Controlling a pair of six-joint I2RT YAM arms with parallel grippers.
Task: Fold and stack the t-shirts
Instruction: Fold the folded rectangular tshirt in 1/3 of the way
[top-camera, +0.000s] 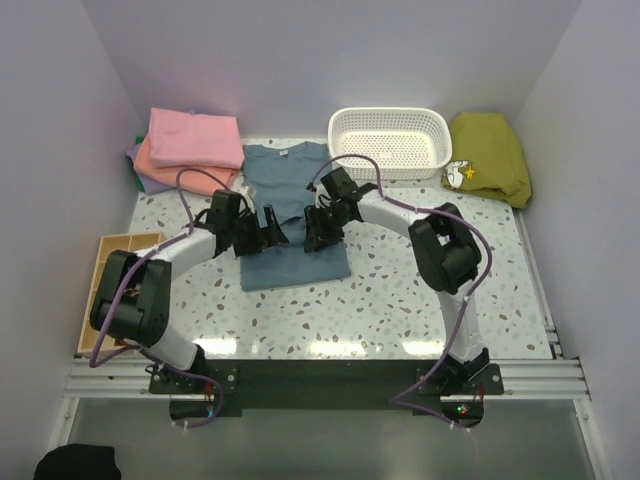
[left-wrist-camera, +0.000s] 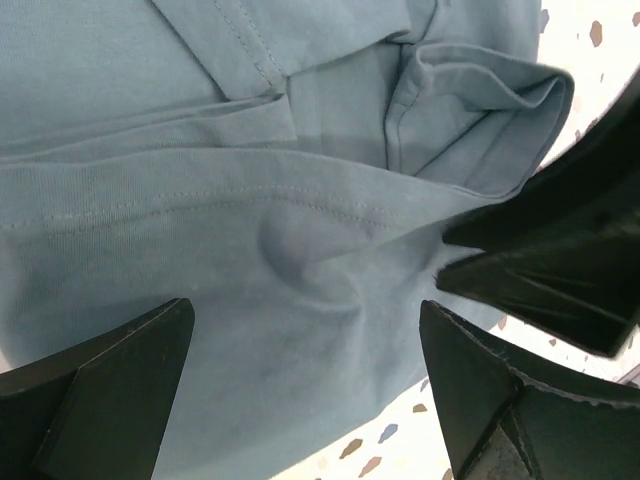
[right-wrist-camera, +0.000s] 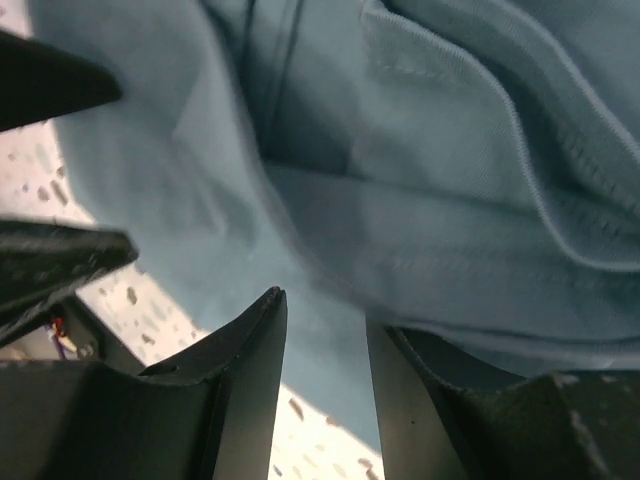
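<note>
A dusty blue-grey t-shirt (top-camera: 290, 215) lies on the speckled table (top-camera: 400, 300), folded into a long strip with its white neck label at the far end. My left gripper (top-camera: 272, 233) hovers over the strip's left half, its jaws wide open above wrinkled cloth (left-wrist-camera: 300, 250) with nothing between them. Facing it, my right gripper (top-camera: 316, 230) is at the strip's right side. In the right wrist view that gripper (right-wrist-camera: 322, 315) stands partly open, a clear gap between its fingers, and a fold of the shirt (right-wrist-camera: 450, 250) drapes over its right fingertip. Pink, salmon and lavender t-shirts (top-camera: 190, 145) sit stacked at the back left.
A white perforated basket (top-camera: 390, 140) stands at the back centre-right. An olive-green cloth (top-camera: 490, 155) lies in the back right corner. A wooden tray (top-camera: 105, 275) sits at the table's left edge. White walls close in the table on three sides.
</note>
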